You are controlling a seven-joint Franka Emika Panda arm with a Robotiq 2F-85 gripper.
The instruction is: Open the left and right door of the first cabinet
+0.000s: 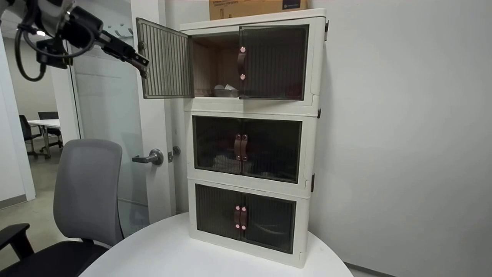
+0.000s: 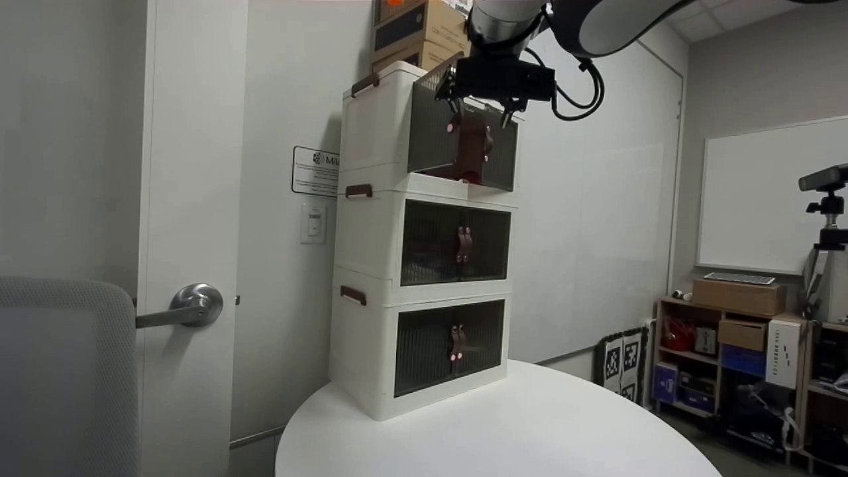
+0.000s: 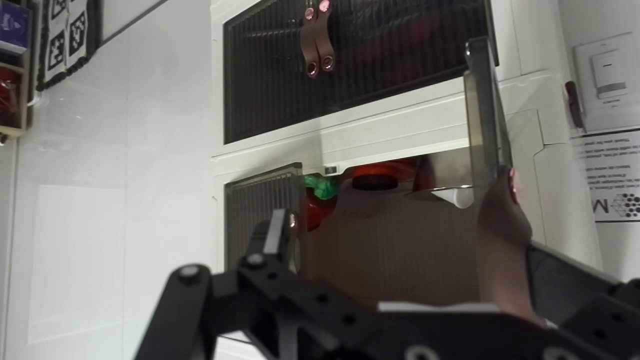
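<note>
The first cabinet (image 1: 316, 61) is the top tier of the cream tower; it also shows in an exterior view (image 2: 374, 122). Its left door (image 1: 165, 63) stands swung wide out, nearly edge-on at the right of the wrist view (image 3: 489, 115). Its right door (image 1: 276, 63) is ajar, its free edge out from the frame, also in the wrist view (image 3: 260, 200). My gripper (image 2: 482, 118) is open in front of the doors. In the wrist view the gripper (image 3: 410, 235) has one finger beside the left door's handle (image 3: 502, 215), the other near the right door's free edge; contact cannot be told.
A tray (image 1: 226, 92) and a green item (image 3: 324, 187) are inside the top tier. Two lower tiers (image 1: 246, 148) have shut doors. Cardboard boxes (image 1: 257, 8) sit on top. The tower stands on a round white table (image 1: 165, 250); a grey chair (image 1: 86, 188) is beside it.
</note>
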